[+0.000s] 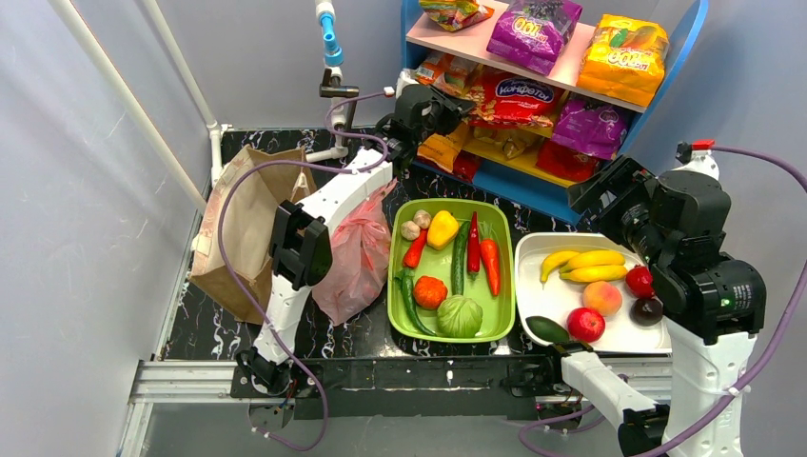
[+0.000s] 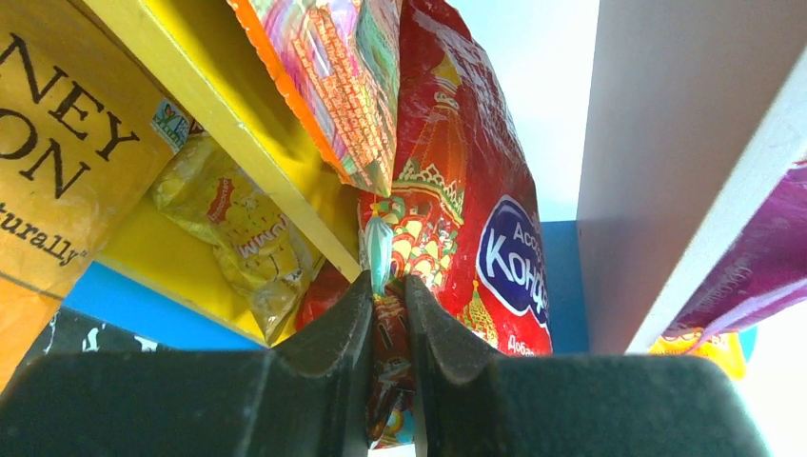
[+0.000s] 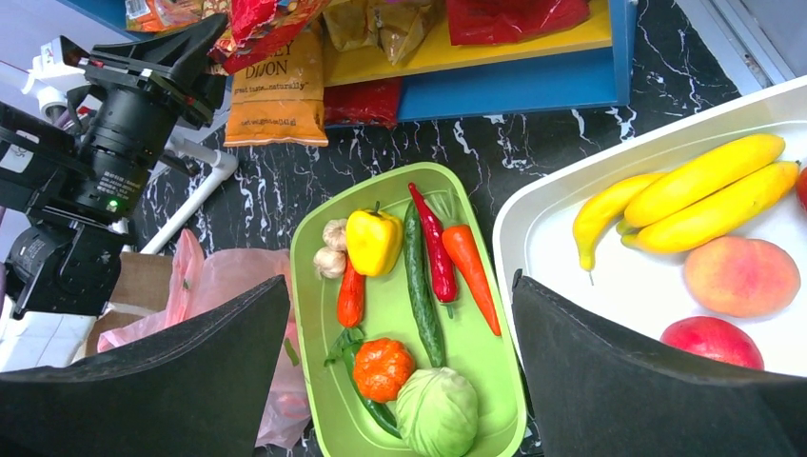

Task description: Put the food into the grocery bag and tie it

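Black marbled worktop (image 1: pixel 226 333), grey walls (image 1: pixel 86 190). Your left hand (image 2: pixel 388 286) pinches a red packet (image 2: pixel 457 190) on the shelf (image 1: pixel 533 186); your right hand (image 3: pixel 398 284) gapes wide.

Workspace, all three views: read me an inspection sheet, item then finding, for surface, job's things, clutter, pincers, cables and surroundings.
Surface: black marbled tabletop, crowded with trays and bags.
Job's things: vegetables in a green plastic tray; fruit in a white plastic tray; translucent pink plastic bag slumped left of the green tray; shiny red snack packet at the shelf.
Clutter: brown paper bag, left of the pink bag.
Pincers: left pincer shut on the red packet's lower edge; right pincer open above the trays, holding nothing.
Cables: purple cable loops over the paper bag.
Surroundings: blue shelf unit stocked with snack packets; grey walls.
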Controlling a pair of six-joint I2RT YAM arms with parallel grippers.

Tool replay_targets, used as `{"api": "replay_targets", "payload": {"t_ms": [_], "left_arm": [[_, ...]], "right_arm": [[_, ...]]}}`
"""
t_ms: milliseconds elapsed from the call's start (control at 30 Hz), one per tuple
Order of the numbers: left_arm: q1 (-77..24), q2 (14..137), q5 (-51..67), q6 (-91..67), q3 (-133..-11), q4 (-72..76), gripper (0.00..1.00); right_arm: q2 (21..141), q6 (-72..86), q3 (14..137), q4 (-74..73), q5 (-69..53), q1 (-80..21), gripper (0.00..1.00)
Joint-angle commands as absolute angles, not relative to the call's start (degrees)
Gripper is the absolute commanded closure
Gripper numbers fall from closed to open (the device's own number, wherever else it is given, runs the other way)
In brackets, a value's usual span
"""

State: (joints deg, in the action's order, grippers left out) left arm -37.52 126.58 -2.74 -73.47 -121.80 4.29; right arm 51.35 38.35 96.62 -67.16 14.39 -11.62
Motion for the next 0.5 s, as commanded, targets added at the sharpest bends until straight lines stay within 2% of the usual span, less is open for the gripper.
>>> {"api": "replay_targets", "payload": {"t_ms": [0, 467], "left_arm": [[-35.8, 118.4, 0.0, -71.9, -118.5, 2.8, 1.0], [-32.8, 117.6, 17.4, -77.0, -117.1, 2.0, 1.0]], "right_arm": [[51.1, 38.1, 96.2, -64.5, 13.8, -11.3, 0.07], [51.3, 38.7, 95.3, -63.6, 12.6, -11.3, 0.07]]}}
